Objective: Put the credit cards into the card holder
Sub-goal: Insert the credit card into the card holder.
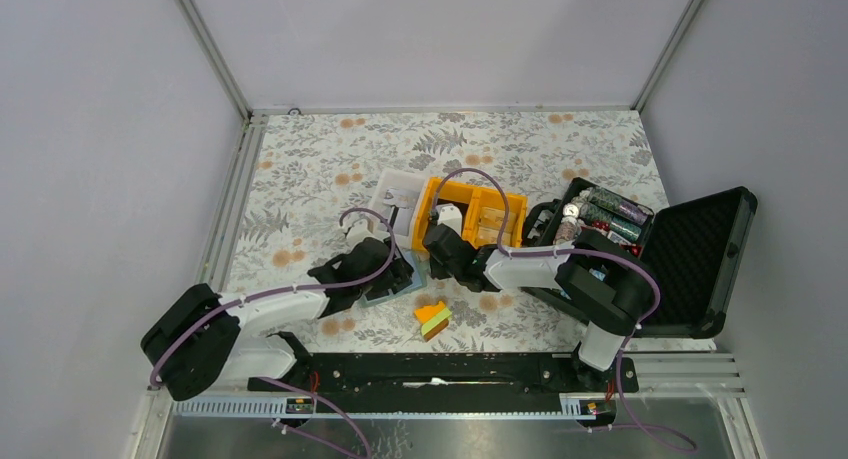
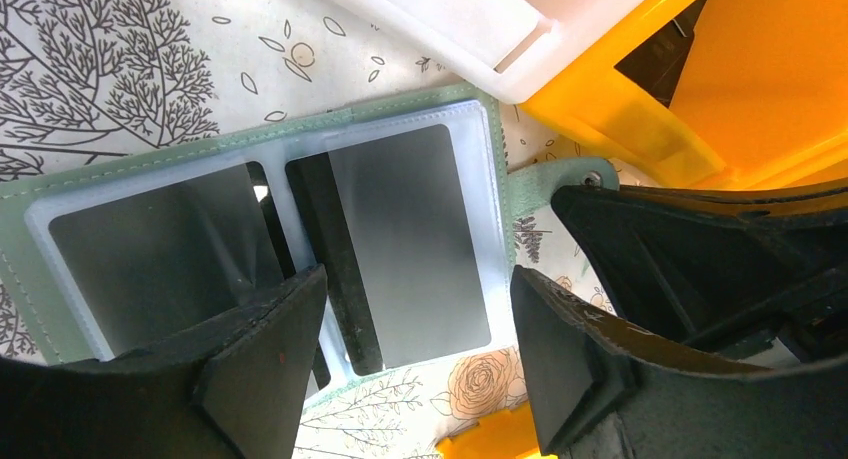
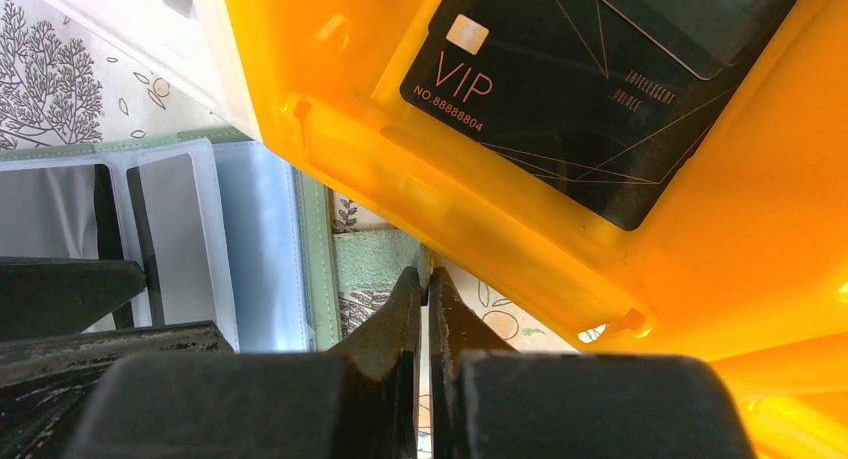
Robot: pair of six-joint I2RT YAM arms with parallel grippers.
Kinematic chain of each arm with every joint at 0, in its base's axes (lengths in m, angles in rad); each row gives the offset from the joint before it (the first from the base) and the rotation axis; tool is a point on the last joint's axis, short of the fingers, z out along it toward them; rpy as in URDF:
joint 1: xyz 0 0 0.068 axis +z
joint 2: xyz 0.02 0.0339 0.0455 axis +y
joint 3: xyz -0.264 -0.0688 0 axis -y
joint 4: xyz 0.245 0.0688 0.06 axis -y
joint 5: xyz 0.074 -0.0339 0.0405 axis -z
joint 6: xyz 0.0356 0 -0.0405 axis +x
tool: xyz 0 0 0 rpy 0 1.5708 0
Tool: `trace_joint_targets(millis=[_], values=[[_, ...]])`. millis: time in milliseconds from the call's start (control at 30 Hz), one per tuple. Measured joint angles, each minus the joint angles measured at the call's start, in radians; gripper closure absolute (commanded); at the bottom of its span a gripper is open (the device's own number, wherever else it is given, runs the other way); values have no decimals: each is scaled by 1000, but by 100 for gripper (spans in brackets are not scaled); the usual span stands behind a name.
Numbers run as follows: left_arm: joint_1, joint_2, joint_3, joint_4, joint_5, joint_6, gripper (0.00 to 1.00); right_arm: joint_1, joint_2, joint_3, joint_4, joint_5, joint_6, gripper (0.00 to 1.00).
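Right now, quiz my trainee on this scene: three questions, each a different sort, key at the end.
1. True or false: the left tool is shut.
2. The black VIP card lies in: A the yellow tray; B the black case; C the white box.
3. Fill in: the tool with its fingers pressed together, next to the green tab of the card holder, is the ___ tool.

Key: 1 false, its fingers stand apart over the card holder; 2 A; 3 right, the right tool.
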Motion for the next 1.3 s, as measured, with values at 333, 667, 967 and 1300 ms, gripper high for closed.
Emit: trace_joint_targets(millis=[333,667,967,1300], values=[[0,-35,-43,49,6,-25,30,0,2,3,-1,0,0,100],[0,-68,-84,98,19,-46,30,0,2,3,-1,0,0,100],[0,-65,-89,142,33,-46,30,0,2,3,-1,0,1,100],[5,-101,-89,148,35,-14,18,0,-2,1,-6,5,8,100]])
